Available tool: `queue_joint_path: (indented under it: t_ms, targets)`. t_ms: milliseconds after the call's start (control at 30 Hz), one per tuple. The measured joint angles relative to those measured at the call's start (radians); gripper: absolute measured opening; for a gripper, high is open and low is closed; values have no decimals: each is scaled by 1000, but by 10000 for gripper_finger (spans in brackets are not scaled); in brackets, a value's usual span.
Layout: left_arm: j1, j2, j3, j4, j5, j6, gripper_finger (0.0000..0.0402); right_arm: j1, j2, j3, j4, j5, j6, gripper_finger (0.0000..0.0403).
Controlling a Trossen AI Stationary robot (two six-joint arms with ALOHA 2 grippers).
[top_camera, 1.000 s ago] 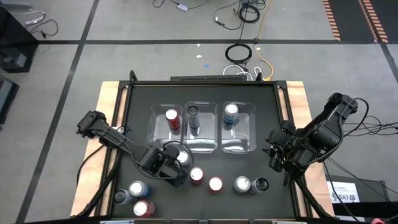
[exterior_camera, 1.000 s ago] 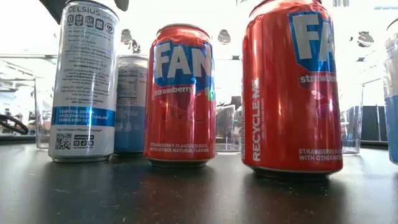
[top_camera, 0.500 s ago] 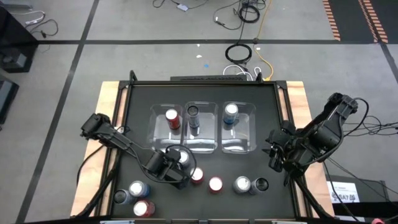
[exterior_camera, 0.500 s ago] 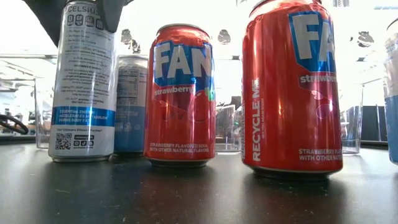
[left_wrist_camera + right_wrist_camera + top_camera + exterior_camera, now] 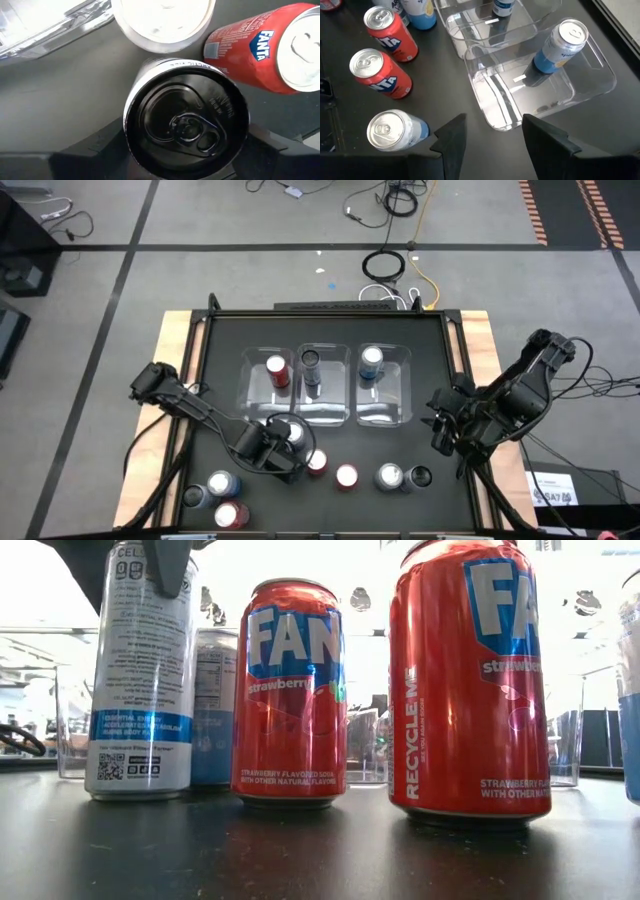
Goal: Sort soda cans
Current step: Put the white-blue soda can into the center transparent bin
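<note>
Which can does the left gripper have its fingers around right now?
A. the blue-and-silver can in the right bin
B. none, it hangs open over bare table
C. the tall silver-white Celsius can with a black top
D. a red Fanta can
C: in the left wrist view the black-topped can sits between the left gripper's fingers, and the low view shows dark fingers clasping the Celsius can's top, with the can tilted slightly.

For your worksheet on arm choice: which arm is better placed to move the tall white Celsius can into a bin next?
The left. Its gripper already straddles the Celsius can; the right gripper waits open by the table's right edge.
</note>
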Motion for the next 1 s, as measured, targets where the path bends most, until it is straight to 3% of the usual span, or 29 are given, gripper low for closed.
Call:
queue_joint_path:
  t_ms: [567, 1000]
  targets:
    - [0, -24, 111, -66, 68, 0, 279, 0, 0, 0, 0, 1, -23, 185]
    - [11, -25, 351, -251, 82, 62, 279, 0, 0, 0, -1, 25, -26, 185]
